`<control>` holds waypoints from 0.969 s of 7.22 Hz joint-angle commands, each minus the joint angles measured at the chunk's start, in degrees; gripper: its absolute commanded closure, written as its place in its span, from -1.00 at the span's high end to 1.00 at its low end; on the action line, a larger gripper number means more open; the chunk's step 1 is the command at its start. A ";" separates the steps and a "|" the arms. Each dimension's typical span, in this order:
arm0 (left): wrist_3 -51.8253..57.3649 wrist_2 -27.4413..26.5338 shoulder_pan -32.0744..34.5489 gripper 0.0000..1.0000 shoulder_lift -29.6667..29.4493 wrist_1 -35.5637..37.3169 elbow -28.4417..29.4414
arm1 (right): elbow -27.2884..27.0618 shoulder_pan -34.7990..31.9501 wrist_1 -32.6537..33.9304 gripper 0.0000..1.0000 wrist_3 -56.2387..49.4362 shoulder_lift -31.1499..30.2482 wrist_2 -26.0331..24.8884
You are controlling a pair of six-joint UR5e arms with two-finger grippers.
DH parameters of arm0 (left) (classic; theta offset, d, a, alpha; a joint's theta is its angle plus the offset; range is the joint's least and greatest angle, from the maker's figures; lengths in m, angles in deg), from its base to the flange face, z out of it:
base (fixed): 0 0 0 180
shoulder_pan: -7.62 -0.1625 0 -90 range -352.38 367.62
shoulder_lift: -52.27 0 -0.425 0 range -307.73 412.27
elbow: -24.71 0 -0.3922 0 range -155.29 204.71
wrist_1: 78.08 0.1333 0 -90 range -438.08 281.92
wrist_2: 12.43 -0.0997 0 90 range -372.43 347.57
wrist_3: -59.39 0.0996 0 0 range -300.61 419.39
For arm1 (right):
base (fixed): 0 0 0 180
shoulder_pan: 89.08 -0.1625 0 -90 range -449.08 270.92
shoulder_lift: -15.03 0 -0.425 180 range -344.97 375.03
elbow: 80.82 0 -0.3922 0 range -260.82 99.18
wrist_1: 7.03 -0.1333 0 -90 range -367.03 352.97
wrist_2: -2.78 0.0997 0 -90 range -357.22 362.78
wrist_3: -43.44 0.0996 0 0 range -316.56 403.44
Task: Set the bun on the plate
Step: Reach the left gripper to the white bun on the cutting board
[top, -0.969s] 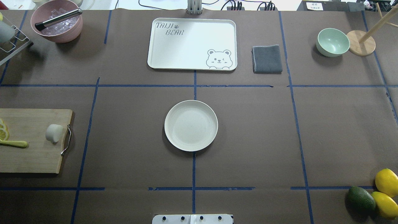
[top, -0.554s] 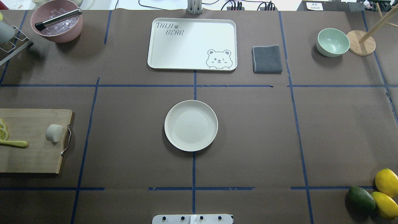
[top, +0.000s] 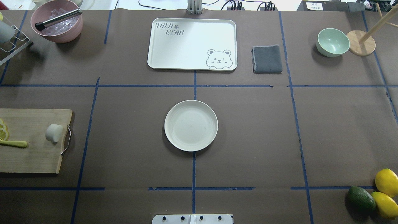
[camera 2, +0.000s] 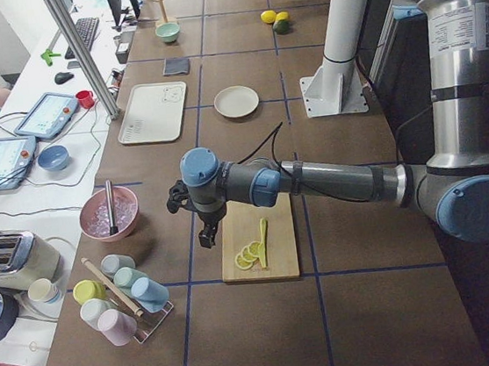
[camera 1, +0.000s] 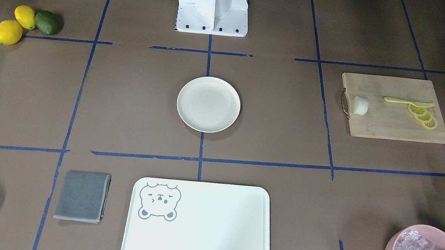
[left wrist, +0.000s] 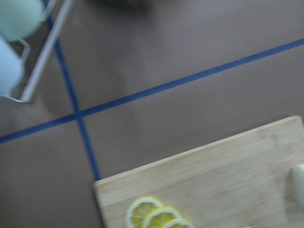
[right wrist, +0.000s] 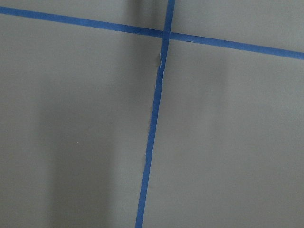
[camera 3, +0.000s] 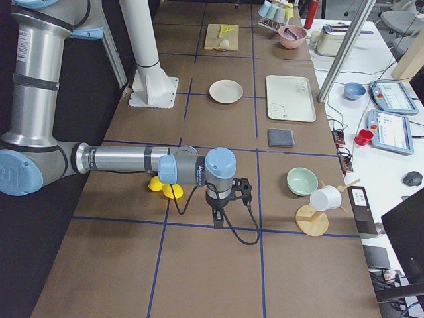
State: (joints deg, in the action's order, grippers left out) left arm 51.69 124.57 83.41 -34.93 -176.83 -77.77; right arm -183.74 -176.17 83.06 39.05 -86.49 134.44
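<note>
Exterior left shows the left gripper (camera 2: 207, 238) pointing down above the table, just off the long side of the board (camera 2: 279, 250) where the lemon slices (camera 2: 248, 255) lie. The cup rack (left wrist: 46, 50) is near it. Its fingers are apart, and it holds nothing. The forearm lies almost level over the board and the wrist is bent down.

The right gripper (camera 3: 217, 218) also points down, high over the table near the lemons (camera 3: 173, 193). It is open too. Its forearm stretches level from the elbow.

The bun (top: 54, 133) rests on the board's other end, just beside the metal handle (top: 67, 141), apart from both grippers. The plate (top: 191, 125) stands bare at the table's middle. Between board and plate lies brown cover with one blue tape line (top: 88, 133).
</note>
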 commanded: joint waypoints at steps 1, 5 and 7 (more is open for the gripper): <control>-17.37 -5.91 -9.13 1.00 0.62 -3.82 -4.89 | -0.01 0.00 0.00 1.00 0.00 0.00 0.00; -37.90 -14.40 -26.37 1.00 0.62 -12.48 -5.38 | 0.26 0.00 0.00 1.00 0.00 0.09 0.00; -37.91 -17.62 -30.42 1.00 0.54 -17.95 -2.39 | 0.43 0.00 0.00 1.00 -0.09 0.09 0.00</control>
State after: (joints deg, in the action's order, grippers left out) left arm 14.26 109.49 55.75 -34.32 -191.56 -81.81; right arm -183.41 -176.18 83.06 38.99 -86.40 134.44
